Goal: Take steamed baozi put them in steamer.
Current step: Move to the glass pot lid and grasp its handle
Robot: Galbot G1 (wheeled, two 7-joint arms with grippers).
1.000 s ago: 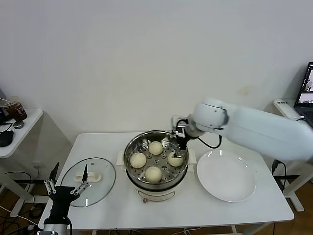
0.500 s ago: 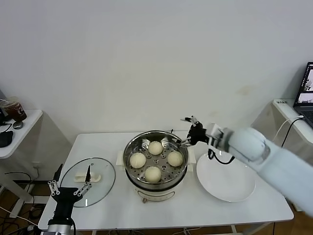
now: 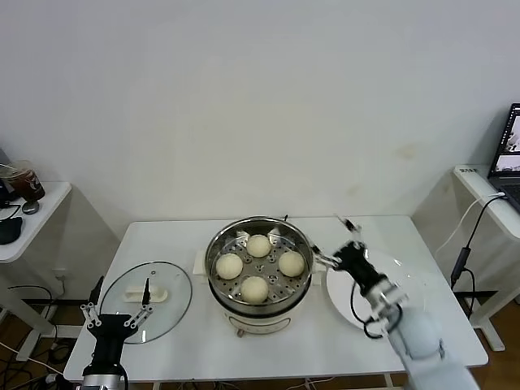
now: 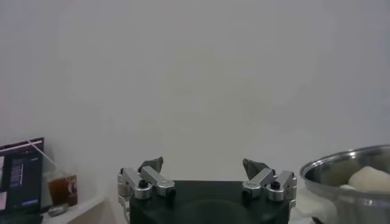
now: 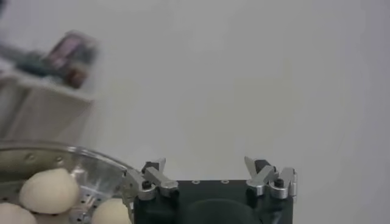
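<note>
Several cream-white baozi (image 3: 255,288) lie on the perforated tray inside the shiny steel steamer (image 3: 302,288) at the table's middle. My right gripper (image 3: 339,239) is open and empty, above the gap between the steamer's right rim and the white plate, pointing up and back. In the right wrist view my right gripper (image 5: 208,166) shows open, with the steamer rim (image 5: 91,168) and baozi (image 5: 47,190) beside it. My left gripper (image 3: 116,307) is parked open at the table's front left edge; in the left wrist view my left gripper (image 4: 203,165) is empty.
A round glass lid (image 3: 175,299) with a white handle lies left of the steamer. A flat white plate (image 3: 406,310) sits right of it, under my right arm. A side table (image 3: 41,213) with a cup stands far left.
My right gripper has moved away from a baozi in the steamer and pulled back to the right and towards me, over the plate. All the baozi now lie uncovered. The left arm sank slightly.
</note>
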